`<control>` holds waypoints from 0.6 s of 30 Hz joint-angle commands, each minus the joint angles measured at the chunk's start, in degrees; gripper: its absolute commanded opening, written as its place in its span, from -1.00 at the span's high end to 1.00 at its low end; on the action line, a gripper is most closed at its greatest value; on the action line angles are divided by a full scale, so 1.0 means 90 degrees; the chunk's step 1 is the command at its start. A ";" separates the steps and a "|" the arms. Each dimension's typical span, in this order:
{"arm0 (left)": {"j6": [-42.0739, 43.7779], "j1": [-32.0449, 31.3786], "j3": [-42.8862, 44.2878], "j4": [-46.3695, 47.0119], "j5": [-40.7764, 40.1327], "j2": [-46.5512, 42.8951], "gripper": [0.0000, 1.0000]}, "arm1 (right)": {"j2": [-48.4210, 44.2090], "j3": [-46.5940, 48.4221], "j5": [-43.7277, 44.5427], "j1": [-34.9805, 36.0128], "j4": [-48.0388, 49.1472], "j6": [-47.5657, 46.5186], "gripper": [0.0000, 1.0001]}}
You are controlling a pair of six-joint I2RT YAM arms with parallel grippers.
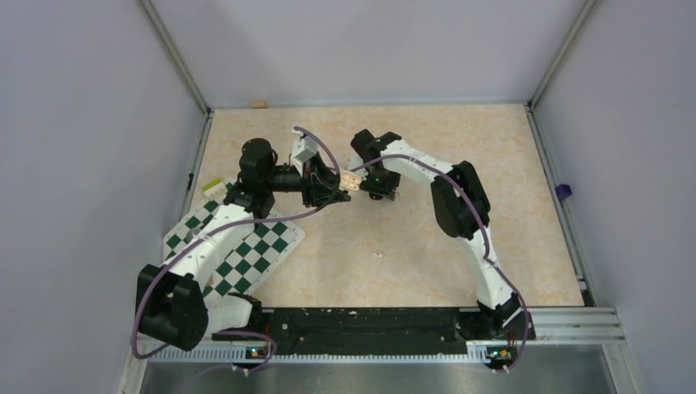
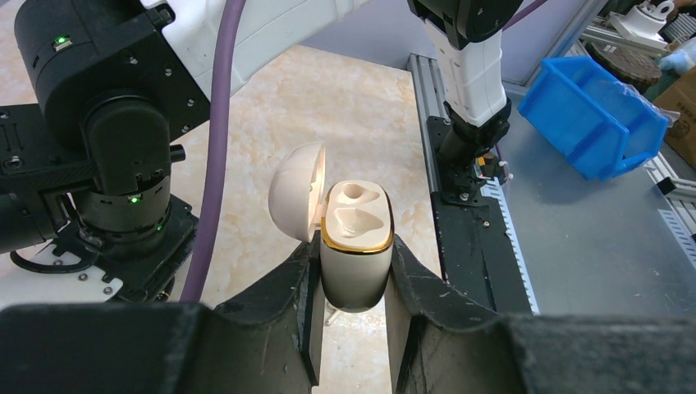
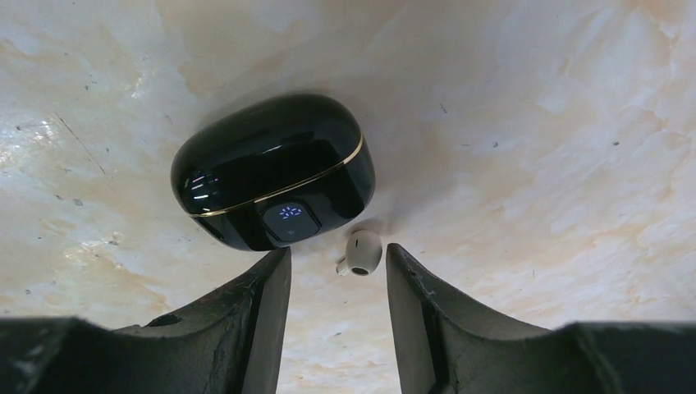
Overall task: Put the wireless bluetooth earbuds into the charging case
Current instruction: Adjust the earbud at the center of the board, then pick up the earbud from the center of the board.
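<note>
The left pincer (image 2: pixel 353 275) grips the open charging case (image 2: pixel 354 246); the right pincer (image 3: pixel 337 264) hovers over an earbud (image 3: pixel 362 250).
The closed left jaws hold the cream case upright, lid (image 2: pixel 295 189) swung aside, both wells (image 2: pixel 354 210) empty and facing up, probably ready to receive earbuds. The right jaws stand half open and empty, the white earbud lying on the table (image 3: pixel 533 123) between their tips, a shut black case (image 3: pixel 271 168) just beyond.

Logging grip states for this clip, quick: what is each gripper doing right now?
Left gripper: closed on the open charging case.
Right gripper: open; a small white earbud lies loose between its jaws, not gripped.
</note>
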 commanded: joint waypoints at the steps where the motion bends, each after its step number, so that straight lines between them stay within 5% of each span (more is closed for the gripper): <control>1: -0.0011 0.0009 0.0009 0.0280 0.0157 -0.0141 1.00 | 0.0161 0.0288 0.0213 0.0086 -0.0092 -0.0079 0.10; 18: 0.0049 0.0004 -0.0075 0.0290 0.0053 -0.0100 1.00 | -0.0321 0.0363 0.0110 0.0077 0.0237 -0.0021 0.59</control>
